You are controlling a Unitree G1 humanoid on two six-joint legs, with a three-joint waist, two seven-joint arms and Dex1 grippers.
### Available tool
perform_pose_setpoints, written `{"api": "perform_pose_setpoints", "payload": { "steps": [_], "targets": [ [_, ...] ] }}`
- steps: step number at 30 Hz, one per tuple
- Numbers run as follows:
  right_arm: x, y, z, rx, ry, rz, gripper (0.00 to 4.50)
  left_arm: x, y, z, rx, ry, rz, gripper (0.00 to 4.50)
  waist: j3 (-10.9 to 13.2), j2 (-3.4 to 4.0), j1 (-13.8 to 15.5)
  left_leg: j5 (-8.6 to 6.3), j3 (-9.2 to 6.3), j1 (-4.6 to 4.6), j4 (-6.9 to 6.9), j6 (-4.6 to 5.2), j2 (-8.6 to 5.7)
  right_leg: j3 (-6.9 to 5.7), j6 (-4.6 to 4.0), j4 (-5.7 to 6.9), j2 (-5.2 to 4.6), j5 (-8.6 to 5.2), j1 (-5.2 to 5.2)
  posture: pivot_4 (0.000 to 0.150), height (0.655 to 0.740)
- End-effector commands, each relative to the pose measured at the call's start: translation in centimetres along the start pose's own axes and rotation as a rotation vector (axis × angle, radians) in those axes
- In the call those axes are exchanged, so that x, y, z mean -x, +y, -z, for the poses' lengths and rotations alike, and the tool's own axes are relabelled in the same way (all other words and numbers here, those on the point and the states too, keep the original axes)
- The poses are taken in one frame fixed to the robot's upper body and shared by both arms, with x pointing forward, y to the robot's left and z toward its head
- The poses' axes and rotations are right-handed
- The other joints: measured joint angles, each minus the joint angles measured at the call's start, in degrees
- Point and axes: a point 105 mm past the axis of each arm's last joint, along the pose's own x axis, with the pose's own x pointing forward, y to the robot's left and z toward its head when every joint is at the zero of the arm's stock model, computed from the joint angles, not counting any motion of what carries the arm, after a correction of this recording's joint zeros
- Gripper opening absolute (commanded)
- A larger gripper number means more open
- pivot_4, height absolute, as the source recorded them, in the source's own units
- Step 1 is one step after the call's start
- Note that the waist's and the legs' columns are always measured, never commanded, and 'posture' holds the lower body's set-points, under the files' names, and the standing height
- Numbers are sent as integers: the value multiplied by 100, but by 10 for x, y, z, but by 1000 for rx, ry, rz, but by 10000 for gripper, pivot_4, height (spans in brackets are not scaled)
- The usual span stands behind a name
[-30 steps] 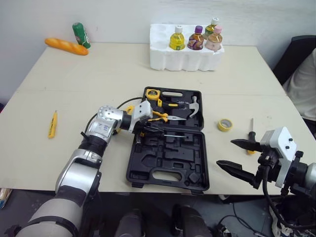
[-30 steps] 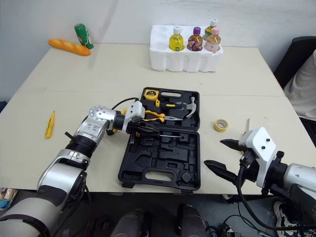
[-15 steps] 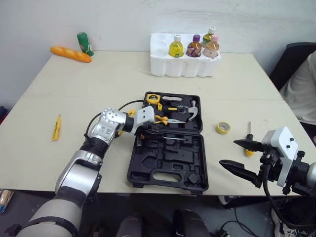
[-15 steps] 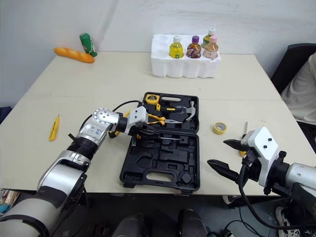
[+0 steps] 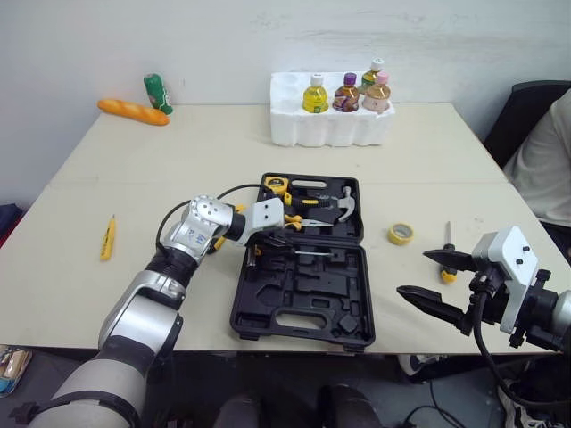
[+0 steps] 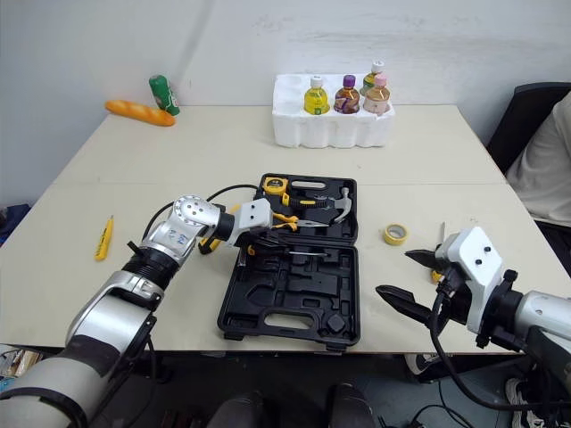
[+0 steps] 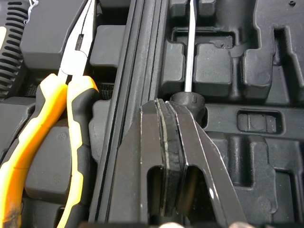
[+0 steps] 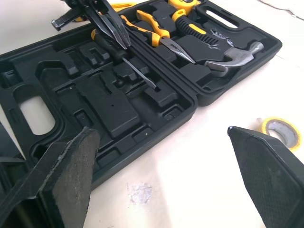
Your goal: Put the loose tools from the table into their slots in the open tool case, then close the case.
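- My left tool (image 7: 166, 107): pinched shut, tips against the black handle of a screwdriver (image 7: 189, 52) lying in the open case (image 5: 268, 285), beside the hinge.
- My right tool (image 5: 413, 273): spread wide, over the bench (image 5: 178, 152) edge right of the case.
- Tape roll (image 5: 400, 234): loose near the case.

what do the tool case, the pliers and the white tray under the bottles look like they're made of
Tool case: black moulded plastic, matte, judging by the pressed slot shapes. Pliers: bare shiny steel nose, with handles sleeved in orange and black, likely rubber or plastic. White bottle tray: probably expanded foam, going by its thick, chalky, rounded walls.
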Motion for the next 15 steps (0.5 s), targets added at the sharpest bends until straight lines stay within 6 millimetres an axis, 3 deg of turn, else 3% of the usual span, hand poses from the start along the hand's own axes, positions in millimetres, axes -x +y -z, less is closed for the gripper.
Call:
{"api": "perform_pose_setpoints", "payload": {
  "steps": [1, 6, 15],
  "targets": [
    [1, -1, -7, 38, -7, -1, 45000, 0, -20, 51, 183, 133, 34, 813, 0, 0, -3, 0, 0, -1, 0, 0, 0, -1, 0, -1, 0, 0, -1, 1500, 7367],
    [-2, -1, -8, 37, -9, -14, 45000, 15, -7, 23, 217, -74, 3, 813, 32, 15, -15, 7, -1, -24, -1, 10, 0, -2, 0, 0, 0, 0, -35, 1500, 7367],
    [-8, -1, -9, 39, -17, -31, 45000, 43, 2, -24, 288, -356, 43, 813, 140, -32, 11, 28, -2, -125, 15, -26, -4, -20, 1, 11, 3, 1, -116, 1500, 7367]
  ]
}}
